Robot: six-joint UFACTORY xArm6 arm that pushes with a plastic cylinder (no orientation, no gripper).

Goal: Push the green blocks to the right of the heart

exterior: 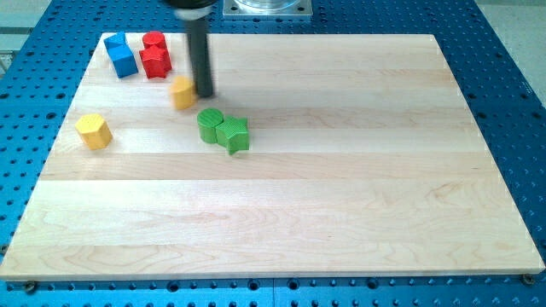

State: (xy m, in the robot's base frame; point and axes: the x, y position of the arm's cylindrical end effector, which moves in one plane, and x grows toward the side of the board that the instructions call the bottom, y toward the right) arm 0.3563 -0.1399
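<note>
Positioned in the upper left of the frame, my tip [206, 92] is a bare rod with no pincer to open or close; it stands just right of the yellow heart-shaped wooden block [183, 92]. Below-right of it, the green round wooden block [210, 124] and green star-shaped wooden block [233, 135] touch each other on the pale wooden board [358, 188].

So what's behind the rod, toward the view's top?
My tip sits just right of the small yellow block. The rod hides a strip of wooden board behind it; nothing else shows there.

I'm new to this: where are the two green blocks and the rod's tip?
green round block [209, 123], camera view, top face.
green star block [233, 133], camera view, top face.
my tip [206, 93], camera view, rod's lowest end.
</note>
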